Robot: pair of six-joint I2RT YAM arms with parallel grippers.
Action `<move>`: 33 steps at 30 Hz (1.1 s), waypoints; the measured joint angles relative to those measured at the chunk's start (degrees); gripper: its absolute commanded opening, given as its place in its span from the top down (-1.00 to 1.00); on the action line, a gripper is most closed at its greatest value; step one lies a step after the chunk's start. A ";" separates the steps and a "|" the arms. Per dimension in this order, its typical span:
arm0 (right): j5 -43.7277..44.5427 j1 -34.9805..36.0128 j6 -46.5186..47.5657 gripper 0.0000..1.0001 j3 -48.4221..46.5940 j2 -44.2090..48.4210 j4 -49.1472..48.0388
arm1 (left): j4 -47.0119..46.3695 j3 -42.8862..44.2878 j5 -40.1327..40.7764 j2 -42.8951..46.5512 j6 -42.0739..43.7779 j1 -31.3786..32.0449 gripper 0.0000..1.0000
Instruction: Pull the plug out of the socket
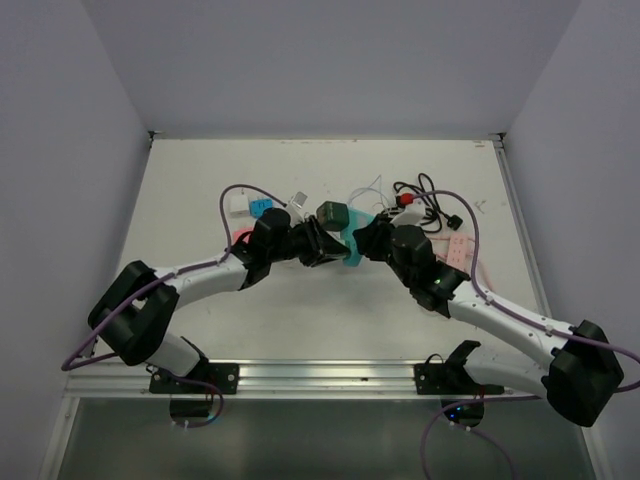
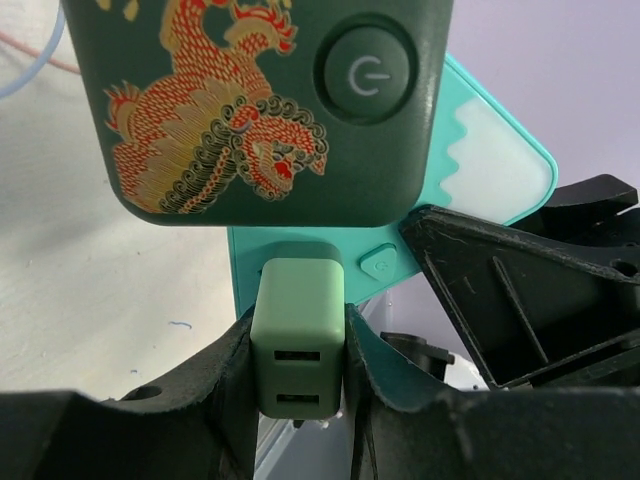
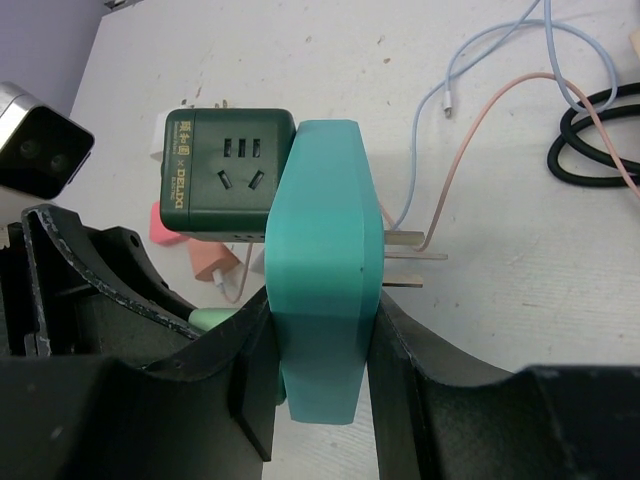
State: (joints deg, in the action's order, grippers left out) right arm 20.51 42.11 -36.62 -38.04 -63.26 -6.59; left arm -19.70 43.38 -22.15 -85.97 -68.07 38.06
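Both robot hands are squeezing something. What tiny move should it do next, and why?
Probably the left hand should pull the pale green plug straight back, away from the teal socket block. Its fingers are shut on the plug's sides, the plug looks seated against the block, and the right hand clamps the block to brace it.

Spread over the far part of the white counter point(image 1: 330, 320): a black cable point(image 3: 562, 135) in loose loops at the right, a pink power strip nearer. Next to the coil, thin pale-blue cable point(image 3: 447, 85) and pink cable point(image 3: 468, 140). Further left, a white adapter point(image 1: 237, 204) beside a small blue block point(image 1: 262, 209).
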 measured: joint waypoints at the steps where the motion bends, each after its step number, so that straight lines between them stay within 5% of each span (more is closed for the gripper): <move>1: 0.17 0.22 -0.37 1.00 0.85 0.68 -0.24 | -0.44 -0.63 -0.17 0.26 -0.28 0.15 1.00; 17: 14.51 -1.31 2.25 1.00 6.99 4.59 11.47 | 0.94 -3.82 3.43 11.89 -0.35 -1.18 1.00; 26: 8.35 -1.31 6.71 1.00 4.07 9.97 12.83 | 8.39 -6.47 2.71 12.90 7.50 -12.76 0.96; 33: -2.91 -1.31 11.87 1.00 -2.80 11.28 13.38 | 10.14 -6.64 3.15 7.34 14.21 -20.06 0.63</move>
State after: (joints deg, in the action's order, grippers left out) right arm 17.61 40.80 -24.75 -40.84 -51.99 6.79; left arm -9.56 36.73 -19.00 -78.63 -53.87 18.00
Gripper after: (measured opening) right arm 0.379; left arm 0.355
